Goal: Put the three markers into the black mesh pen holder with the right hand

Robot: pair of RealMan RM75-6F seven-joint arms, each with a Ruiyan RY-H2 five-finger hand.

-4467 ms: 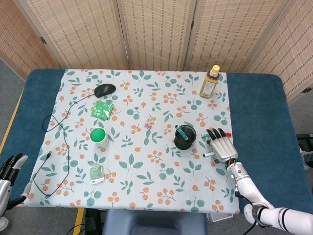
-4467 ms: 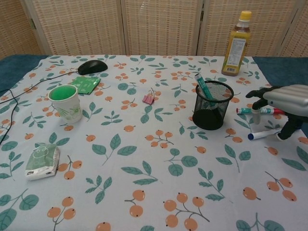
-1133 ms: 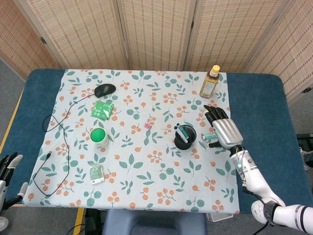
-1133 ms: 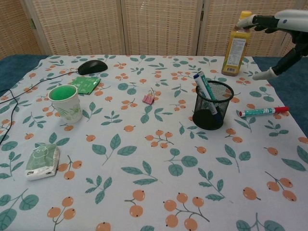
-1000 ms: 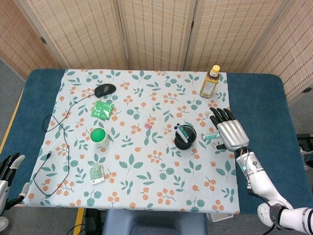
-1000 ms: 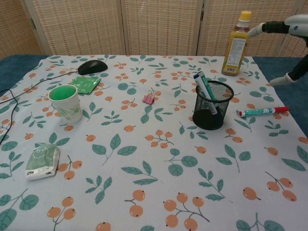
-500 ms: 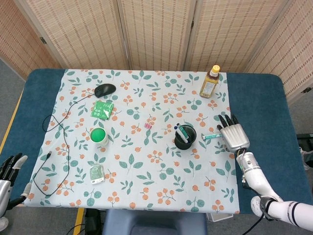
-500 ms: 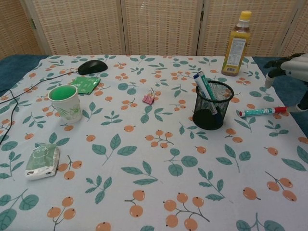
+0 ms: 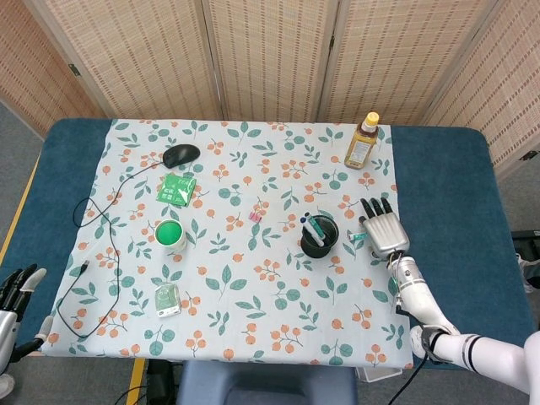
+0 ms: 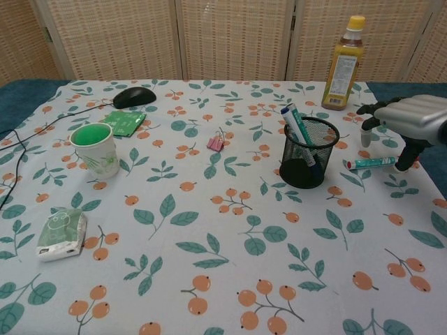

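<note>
The black mesh pen holder [image 9: 319,238] [image 10: 309,153] stands right of the cloth's middle, with two markers [image 10: 296,128] leaning in it. A third marker [image 10: 369,163], teal-bodied, lies flat on the cloth just right of the holder; the head view shows only its left tip [image 9: 358,237]. My right hand [image 9: 385,228] [image 10: 411,117] hovers over that marker's right end, palm down and fingers spread, holding nothing. Its thumb hangs down beside the marker and hides the cap end. My left hand [image 9: 12,297] is off the table's near left corner, fingers apart and empty.
A yellow bottle [image 10: 343,64] stands behind the holder. A pink clip [image 10: 216,143] lies mid-cloth. On the left are a green-filled paper cup [image 10: 94,148], a green packet [image 10: 123,123], a black mouse [image 10: 134,96] with its cable, and a wrapped wipe [image 10: 61,234].
My right hand has moved left from the cloth's right edge to sit over the lying marker's right end. The marker and holder have not moved.
</note>
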